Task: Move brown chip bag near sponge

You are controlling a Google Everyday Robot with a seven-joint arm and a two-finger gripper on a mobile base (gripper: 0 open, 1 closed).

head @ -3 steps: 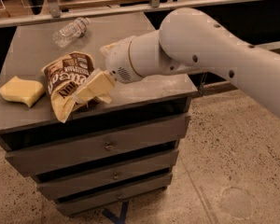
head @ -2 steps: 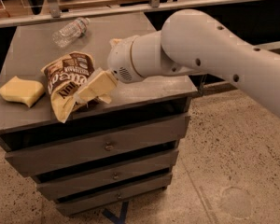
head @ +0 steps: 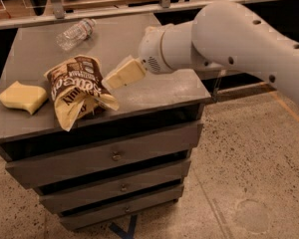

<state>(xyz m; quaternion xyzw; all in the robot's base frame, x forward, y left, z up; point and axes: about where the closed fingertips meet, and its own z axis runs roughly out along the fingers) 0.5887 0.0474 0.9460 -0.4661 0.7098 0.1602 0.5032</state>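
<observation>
- Grey drawer cabinet (head: 159, 91) on a speckled floor; everything of interest lies on its top.
- Far left: sponge (head: 20, 96), pale yellow, flat near the left edge.
- Just right of it: brown chip bag (head: 79, 88), lying crumpled with only a narrow strip of bare top between the two. Placement looks about met.
- Handling, judged: the bag is light, soft, slippery foil, with brittle contents. The broad face gives nothing to pinch. A raised crease or the sealed end seam is the place to hold, with a gentle squeeze.
- Behind, toward the rear: water bottle (head: 74, 33) on its side, well apart from the bag.
- Right of the bag: gripper (head: 120, 74), raised well over the top, tip just beside the bag's right edge. Contact is unclear, and I cannot tell whether it is open or closed.
- Far right: white arm (head: 239, 39) reaches in from the right.
</observation>
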